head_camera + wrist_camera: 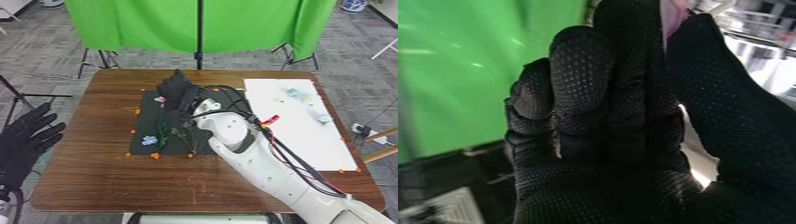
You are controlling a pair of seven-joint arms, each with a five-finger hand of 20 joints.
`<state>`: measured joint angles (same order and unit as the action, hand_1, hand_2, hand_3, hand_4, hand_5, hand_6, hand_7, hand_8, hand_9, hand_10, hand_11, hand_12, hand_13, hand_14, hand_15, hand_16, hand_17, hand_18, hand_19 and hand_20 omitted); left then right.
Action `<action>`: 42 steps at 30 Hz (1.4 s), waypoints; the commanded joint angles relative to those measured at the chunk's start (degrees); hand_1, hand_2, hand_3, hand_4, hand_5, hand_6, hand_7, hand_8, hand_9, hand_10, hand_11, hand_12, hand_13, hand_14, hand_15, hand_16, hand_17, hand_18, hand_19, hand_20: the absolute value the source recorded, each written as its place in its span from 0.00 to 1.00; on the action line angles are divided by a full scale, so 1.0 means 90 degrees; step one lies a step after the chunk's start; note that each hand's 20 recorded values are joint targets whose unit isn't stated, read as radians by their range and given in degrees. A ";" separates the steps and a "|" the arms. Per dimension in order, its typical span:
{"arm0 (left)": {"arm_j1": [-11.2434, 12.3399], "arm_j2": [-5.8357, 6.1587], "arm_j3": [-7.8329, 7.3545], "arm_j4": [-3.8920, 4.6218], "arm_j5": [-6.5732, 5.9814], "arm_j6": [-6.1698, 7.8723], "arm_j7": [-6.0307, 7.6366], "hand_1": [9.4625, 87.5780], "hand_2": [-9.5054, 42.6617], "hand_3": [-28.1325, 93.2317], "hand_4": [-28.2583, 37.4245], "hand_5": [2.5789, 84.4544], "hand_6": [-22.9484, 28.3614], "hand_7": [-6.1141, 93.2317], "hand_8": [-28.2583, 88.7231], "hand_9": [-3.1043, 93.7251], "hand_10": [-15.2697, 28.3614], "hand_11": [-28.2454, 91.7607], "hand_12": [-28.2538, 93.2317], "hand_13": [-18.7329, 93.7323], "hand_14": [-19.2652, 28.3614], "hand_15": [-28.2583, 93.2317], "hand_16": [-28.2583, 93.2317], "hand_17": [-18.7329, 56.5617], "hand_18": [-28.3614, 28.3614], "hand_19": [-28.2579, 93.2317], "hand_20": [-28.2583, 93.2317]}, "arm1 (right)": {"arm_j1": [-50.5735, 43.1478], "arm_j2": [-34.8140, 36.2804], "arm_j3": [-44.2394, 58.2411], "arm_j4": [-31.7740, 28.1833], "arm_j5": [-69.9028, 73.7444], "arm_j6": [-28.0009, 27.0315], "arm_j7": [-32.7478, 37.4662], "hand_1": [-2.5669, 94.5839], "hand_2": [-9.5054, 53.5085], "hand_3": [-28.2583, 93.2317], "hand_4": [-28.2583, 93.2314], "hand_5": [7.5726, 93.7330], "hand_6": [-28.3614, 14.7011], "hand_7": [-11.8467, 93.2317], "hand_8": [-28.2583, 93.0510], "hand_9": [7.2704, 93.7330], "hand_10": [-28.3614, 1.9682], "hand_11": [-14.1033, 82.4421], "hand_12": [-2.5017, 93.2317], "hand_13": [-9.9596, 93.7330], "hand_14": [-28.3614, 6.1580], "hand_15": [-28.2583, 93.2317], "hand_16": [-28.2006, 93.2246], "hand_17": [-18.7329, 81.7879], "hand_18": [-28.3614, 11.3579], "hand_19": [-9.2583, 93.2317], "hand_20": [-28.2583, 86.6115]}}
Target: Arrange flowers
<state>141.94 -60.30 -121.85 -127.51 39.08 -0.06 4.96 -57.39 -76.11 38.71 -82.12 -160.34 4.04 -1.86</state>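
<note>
A: Here's the right hand, palm and fingers over the far left part of the black mat, its arm slanting in from the near right. What has it got?

B: A pinch, folks! In the wrist view, thumb and forefinger close on the pink flower, with the other fingers bent and close together.

A: And from the head, there's that touch of pink at the hand's left side, up by the mat's far left corner.

B: Left hand?

A: Out past the left edge of the table, fingers straight and a little spread, holding nothing.

B: Down on the mat, the blue flower lies near the near left corner, just beside a green stem.

A: And a thin stem right of that one, running toward the near edge. I can't make out what it carries.

B: Over to the white sheet on the right! One pale blue bloom toward its far end, and another pale bloom nearer, close to the right edge.

A: Beyond the table, the green cloth hangs as a backdrop.
</note>
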 commanded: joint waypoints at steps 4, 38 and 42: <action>-0.0130 0.0145 0.0122 0.0057 0.0038 -0.0024 -0.0017 0.19 0.08 0.80 0.00 0.33 0.46 0.29 0.15 0.27 0.58 0.41 0.36 0.35 0.70 0.48 0.24 0.11 0.91 0.60 0.28 | 0.0316 -0.0856 -0.0225 0.0999 -0.0885 0.0186 -0.0317 0.52 0.00 0.90 0.00 0.79 0.70 0.51 0.12 0.92 0.86 0.34 0.53 0.82 0.77 0.70 0.53 0.49 0.27 0.88 0.66; -0.0457 0.0410 0.0304 0.0158 0.0060 -0.0120 -0.0094 0.19 0.08 0.80 0.00 0.33 0.46 0.29 0.15 0.27 0.58 0.41 0.36 0.35 0.69 0.48 0.24 0.11 0.91 0.60 0.28 | 0.0606 -0.1532 0.0295 0.2125 -0.2105 -0.0165 0.0795 0.44 0.00 0.89 0.00 0.68 0.70 0.54 0.12 0.82 0.82 0.39 0.48 0.76 0.74 0.75 0.45 0.46 0.28 0.87 0.66; -0.0353 0.0335 0.0303 0.0140 0.0057 -0.0099 -0.0002 0.19 0.08 0.80 0.00 0.33 0.46 0.29 0.15 0.27 0.58 0.41 0.36 0.35 0.69 0.48 0.24 0.11 0.91 0.60 0.28 | 0.0732 -0.1281 0.0116 0.1758 -0.1442 -0.0220 0.0918 0.42 0.01 0.91 0.00 0.66 0.70 0.53 0.12 0.79 0.80 0.43 0.45 0.75 0.72 0.76 0.45 0.45 0.27 0.87 0.66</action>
<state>136.21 -55.75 -118.84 -126.01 39.49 -1.22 3.97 -53.53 -90.24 41.42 -61.74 -168.02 2.76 4.52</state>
